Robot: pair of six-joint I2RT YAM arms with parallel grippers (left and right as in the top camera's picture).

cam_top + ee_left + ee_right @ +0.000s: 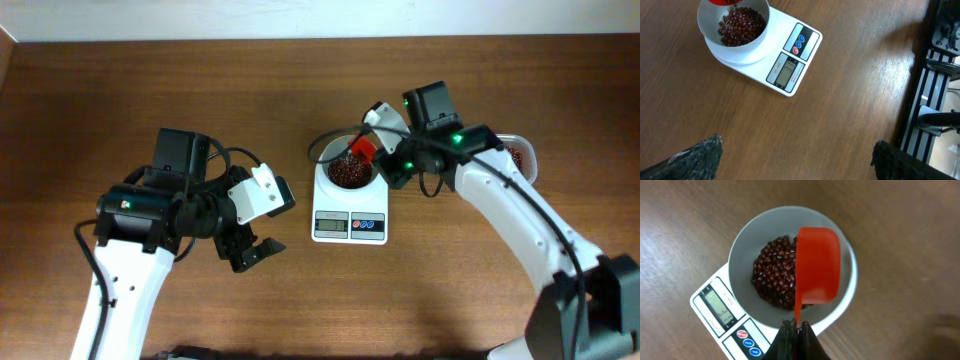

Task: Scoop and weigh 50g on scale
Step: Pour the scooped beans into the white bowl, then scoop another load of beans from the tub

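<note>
The white scale (348,227) stands mid-table with its round white bowl (322,150) on top, holding a heap of red beans (348,172). My right gripper (386,163) is shut on the handle of a red scoop (361,150), which is tipped over the bowl's right half. In the right wrist view the scoop (817,265) shows its underside above the beans (772,275), and the gripper (797,327) pinches its thin handle. My left gripper (255,250) stands open above bare table, left of the scale, with nothing between its fingers (700,155).
A clear tub of red beans (522,158) sits at the right, partly behind my right arm. The scale's display (785,70) and its red and blue buttons (799,44) face the table's front. A black frame (940,75) stands beyond the table edge in the left wrist view.
</note>
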